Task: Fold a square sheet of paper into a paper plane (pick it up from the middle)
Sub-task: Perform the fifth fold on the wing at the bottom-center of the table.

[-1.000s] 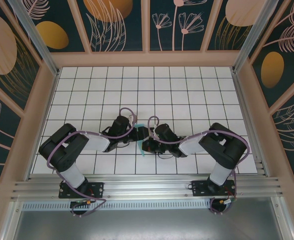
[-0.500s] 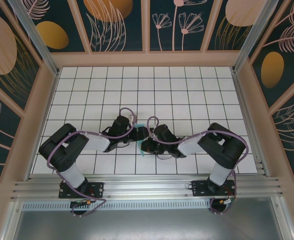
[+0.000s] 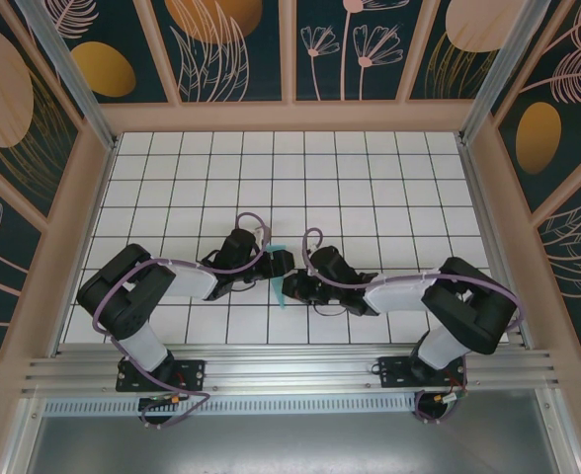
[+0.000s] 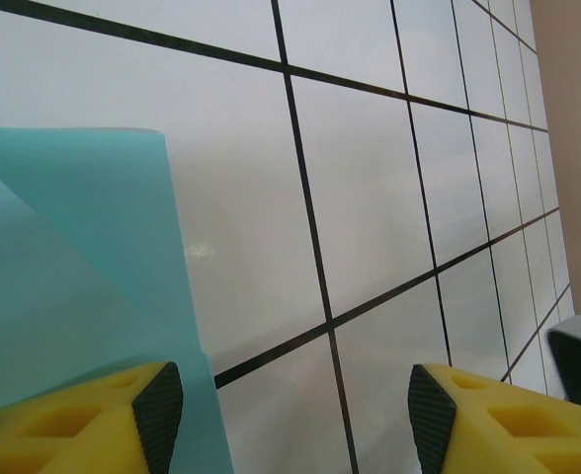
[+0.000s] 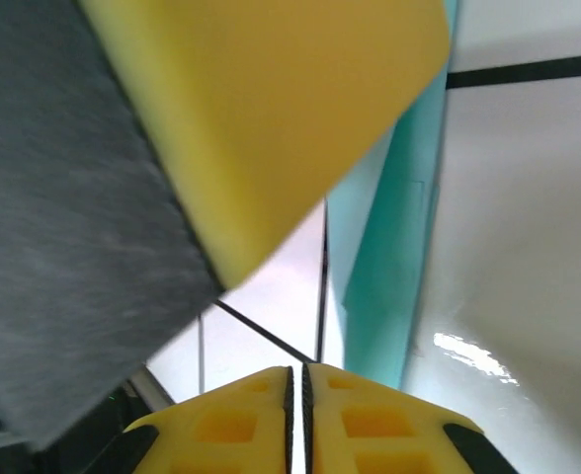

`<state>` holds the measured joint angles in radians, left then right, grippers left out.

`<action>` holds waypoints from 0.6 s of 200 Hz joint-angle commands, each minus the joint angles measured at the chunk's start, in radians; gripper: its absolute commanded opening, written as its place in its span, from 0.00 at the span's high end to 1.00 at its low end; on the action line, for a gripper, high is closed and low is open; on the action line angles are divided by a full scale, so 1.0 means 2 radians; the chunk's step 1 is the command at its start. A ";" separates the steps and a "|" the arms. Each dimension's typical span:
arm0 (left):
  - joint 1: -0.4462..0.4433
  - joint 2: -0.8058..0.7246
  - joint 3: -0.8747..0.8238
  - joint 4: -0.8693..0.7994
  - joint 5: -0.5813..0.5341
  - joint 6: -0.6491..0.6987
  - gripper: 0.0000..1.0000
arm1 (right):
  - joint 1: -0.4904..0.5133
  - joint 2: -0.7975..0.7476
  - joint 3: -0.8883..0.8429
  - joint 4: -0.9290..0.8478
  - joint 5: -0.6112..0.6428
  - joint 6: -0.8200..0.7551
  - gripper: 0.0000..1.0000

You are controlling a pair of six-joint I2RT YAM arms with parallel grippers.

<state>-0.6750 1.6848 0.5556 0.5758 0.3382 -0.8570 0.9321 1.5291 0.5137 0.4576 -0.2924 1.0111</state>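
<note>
— Where was the square sheet of paper at that point?

— On the table, near the front middle. It was already creased into a narrow turquoise shape and lay between the two hands. From above, its long axis ran from far to near.

— And the hands?

— The left hand had its fingers well apart, with bare tile in the gap. The paper lay off to one side and passed under one fingertip. I couldn't tell whether that tip pressed on it. The right hand had its fingers together, and I saw no paper between them. A turquoise edge stood just ahead, slightly to the side.

— Which was nearer?

— Both were about equally close. I judged the left better placed, because a sideways shift would set it astride the crease.

— Any brands or writing?

— None that I could read.
</note>
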 commanded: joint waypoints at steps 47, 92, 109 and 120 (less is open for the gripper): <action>-0.001 0.021 -0.018 -0.081 -0.016 0.003 0.35 | 0.007 0.058 -0.008 0.135 -0.015 0.073 0.92; 0.000 0.020 -0.018 -0.081 -0.014 0.004 0.34 | -0.002 0.078 -0.009 0.129 -0.015 0.080 0.92; 0.000 0.022 -0.018 -0.080 -0.013 0.005 0.35 | -0.005 0.088 -0.008 0.131 -0.029 0.080 0.92; 0.000 0.022 -0.018 -0.080 -0.013 0.005 0.35 | -0.005 0.097 -0.004 0.127 -0.041 0.079 0.92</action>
<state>-0.6750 1.6844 0.5556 0.5751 0.3367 -0.8566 0.9287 1.6817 0.5053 0.6758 -0.3237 1.1591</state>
